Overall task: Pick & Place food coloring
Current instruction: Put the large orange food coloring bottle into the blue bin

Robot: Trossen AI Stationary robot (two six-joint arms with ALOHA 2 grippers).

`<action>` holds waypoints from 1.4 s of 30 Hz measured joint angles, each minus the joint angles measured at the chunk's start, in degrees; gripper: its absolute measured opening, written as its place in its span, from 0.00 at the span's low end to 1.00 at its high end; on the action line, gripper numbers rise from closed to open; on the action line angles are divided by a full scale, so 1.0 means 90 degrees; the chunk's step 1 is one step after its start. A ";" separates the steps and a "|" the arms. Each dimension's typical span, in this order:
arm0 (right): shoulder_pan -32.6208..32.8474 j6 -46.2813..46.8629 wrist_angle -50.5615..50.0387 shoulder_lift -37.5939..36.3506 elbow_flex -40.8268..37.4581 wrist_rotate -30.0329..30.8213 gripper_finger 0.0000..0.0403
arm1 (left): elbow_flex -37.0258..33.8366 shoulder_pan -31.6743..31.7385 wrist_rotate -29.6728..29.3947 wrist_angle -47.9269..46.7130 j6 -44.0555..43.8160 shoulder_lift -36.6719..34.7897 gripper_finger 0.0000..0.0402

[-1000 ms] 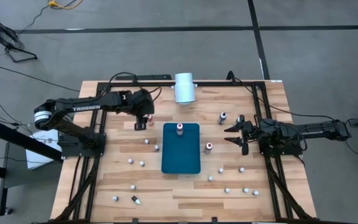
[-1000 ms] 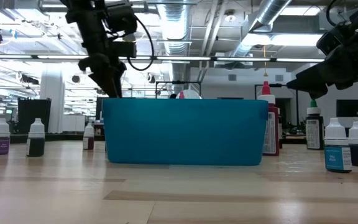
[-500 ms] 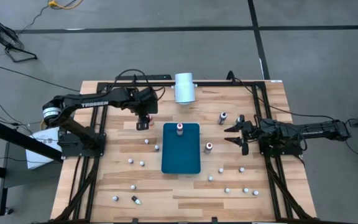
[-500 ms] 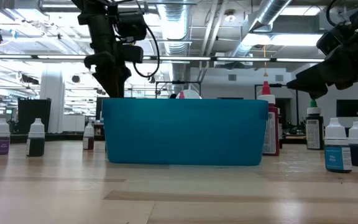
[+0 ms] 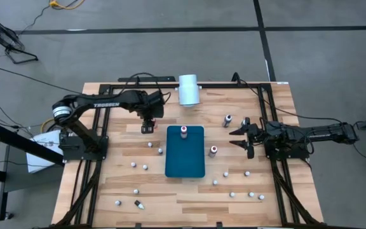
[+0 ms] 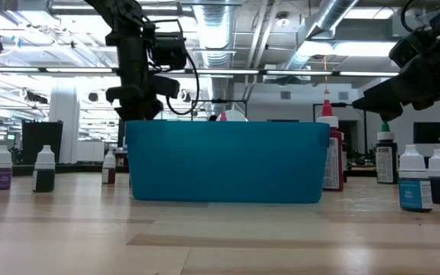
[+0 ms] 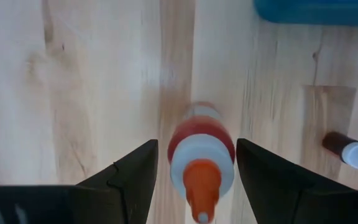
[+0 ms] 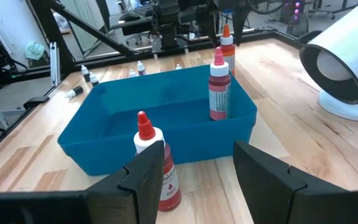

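Left pincer hangs over the far-left part of the bench, just off the far-left corner of the blue tray. Its jaws are about half open w/ nothing gripped. In the left wrist view a red-bodied bottle w/ an orange tip stands upright directly beneath, centred in the gap between the 2 fingers and touching neither. So the target lies straight below the pincer, long axis vertical, tip pointing up at the camera. Judgement: the next move needs a plain drop, then a close on the body; no sideways correction looks needed.

From there the tray lies just to the robot's right and a bit nearer its own side, a short carry. 1 red bottle already stands inside at the far end. Another red-capped bottle stands just outside the tray's right wall.

Right pincer waits at the bench's right side, jaws parted and empty, well apart from the left arm's target. Left arm is clearly the nearer 1.

Rest of the food coloring, mostly tiny whitish bottles, sits scattered over the near half of the bench on both sides of the tray.
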 joint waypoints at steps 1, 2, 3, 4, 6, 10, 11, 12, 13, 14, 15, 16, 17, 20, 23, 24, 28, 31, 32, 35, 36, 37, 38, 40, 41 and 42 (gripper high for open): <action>0.0000 0.0000 0.0000 0.0002 0.0000 0.0000 0.46 | 0.0000 0.0000 0.0000 0.0007 0.0002 0.0025 0.52; 0.0002 0.0000 0.0000 0.0002 0.0000 0.0000 0.46 | 0.0000 0.0000 0.0000 0.0010 0.0003 0.0042 0.52; 0.0001 0.0000 0.0001 0.0001 0.0000 0.0000 0.46 | 0.0000 0.0000 0.0000 0.0014 0.0003 0.0048 0.52; 0.0001 0.0000 0.0000 0.0002 0.0000 0.0000 0.46 | 0.0000 0.0000 0.0000 0.0021 0.0003 0.0048 0.52; 0.0001 0.0000 0.0000 0.0002 0.0000 0.0000 0.46 | 0.0000 0.0000 -0.0007 0.0023 -0.0001 0.0048 0.52; 0.0000 0.0000 0.0000 0.0002 0.0000 0.0000 0.46 | 0.0000 0.0000 -0.0008 0.0018 -0.0033 0.0048 0.52; 0.0000 0.0000 0.0000 0.0002 0.0000 0.0000 0.46 | 0.0000 -0.0001 -0.0010 0.0018 -0.0055 0.0048 0.52; 0.0002 0.0000 0.0000 0.0002 0.0000 0.0000 0.46 | 0.0000 -0.0002 -0.0012 0.0020 -0.0072 0.0048 0.52; 0.0002 -0.0002 0.0000 0.0002 0.0000 0.0000 0.46 | 0.0000 -0.0002 -0.0012 0.0018 -0.0074 0.0048 0.51; 0.0001 0.0000 0.0000 0.0002 0.0000 0.0000 0.46 | 0.0000 -0.0005 -0.0012 0.0018 -0.0075 0.0048 0.49; 0.0000 0.0000 0.0000 0.0002 0.0000 0.0000 0.46 | 0.0000 -0.0005 -0.0012 0.0018 -0.0077 0.0048 0.47; 0.0002 0.0000 0.0000 0.0002 0.0000 0.0000 0.46 | 0.0000 -0.0007 -0.0012 0.0018 -0.0077 0.0048 0.44; 0.0000 0.0000 0.0000 0.0002 0.0000 0.0000 0.46 | 0.0000 -0.0009 -0.0012 0.0016 -0.0079 0.0048 0.41; 0.0000 0.0000 0.0000 0.0002 0.0000 0.0000 0.46 | 0.0000 -0.0010 -0.0024 0.0014 -0.0082 0.0048 0.34; 0.0002 0.0000 0.0000 0.0002 0.0000 0.0000 0.46 | 0.0000 -0.0020 -0.0019 0.0005 -0.0109 0.0048 0.33; 0.0001 0.0000 0.0001 0.0002 0.0000 0.0000 0.46 | 0.0000 -0.0030 -0.0009 -0.0004 -0.0111 0.0048 0.33; 0.0000 0.0000 0.0000 0.0002 0.0000 0.0000 0.46 | 0.0000 -0.0093 0.0002 -0.0025 -0.0106 0.0048 0.36; 0.0002 -0.0001 0.0000 0.0002 0.0000 0.0000 0.46 | 0.0000 -0.0114 0.0011 -0.0028 -0.0106 0.0048 0.38; 0.0002 -0.0001 0.0001 0.0002 0.0000 0.0000 0.46 | 0.0007 -0.0114 0.0022 -0.0040 -0.0107 0.0048 0.37; 0.0001 0.0000 0.0000 0.0002 0.0000 0.0000 0.46 | 0.0151 -0.0133 0.0049 -0.0235 -0.0173 0.0048 0.34; 0.0000 0.0000 0.0001 0.0002 0.0000 0.0000 0.46 | 0.0217 -0.0150 0.0051 -0.0276 -0.0190 0.0048 0.33; 0.0002 0.0000 0.0000 0.0002 0.0000 0.0000 0.46 | 0.0296 -0.0172 0.0050 -0.0337 -0.0193 0.0048 0.32; 0.0000 0.0000 0.0002 0.0000 0.0000 0.0000 0.46 | 0.0376 -0.0188 0.0049 -0.0427 -0.0205 0.0048 0.32; 0.0000 0.0000 0.0000 0.0002 0.0000 0.0000 0.46 | 0.0558 -0.0227 0.0048 -0.0639 -0.0289 0.0048 0.33; 0.0001 -0.0001 0.0000 0.0002 0.0000 0.0000 0.46 | 0.0661 -0.0247 0.0044 -0.0736 -0.0313 0.0048 0.34; 0.0000 0.0000 0.0001 0.0002 0.0000 0.0000 0.46 | 0.0762 -0.0267 0.0036 -0.0816 -0.0315 0.0048 0.35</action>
